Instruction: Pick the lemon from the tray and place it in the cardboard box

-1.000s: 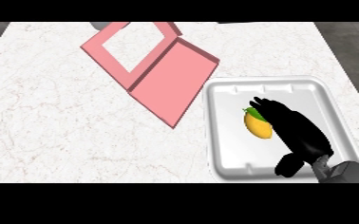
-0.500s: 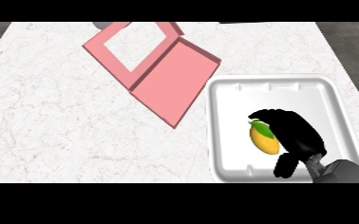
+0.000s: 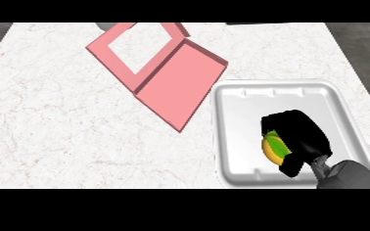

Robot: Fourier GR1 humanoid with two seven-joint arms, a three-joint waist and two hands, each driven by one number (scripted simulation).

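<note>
A yellow lemon (image 3: 272, 148) with a green tip lies in the white tray (image 3: 239, 107) at the lower right of the head view. My right hand (image 3: 298, 134) sits over it, fingers curled round its top and thumb under it, so part of the lemon is hidden. The pink cardboard box (image 3: 184, 80) lies open to the upper left of the tray, its flap spread flat on the counter. My left hand does not show.
The white marble counter (image 3: 72, 127) stretches wide to the left of box and tray. A grey object (image 3: 104, 26) peeks out behind the box at the counter's far edge. The box's near corner is clear of the tray's left rim.
My right hand has drawn back toward the tray's near edge and its fingers have curled round the lemon, which has shifted nearer with it.
</note>
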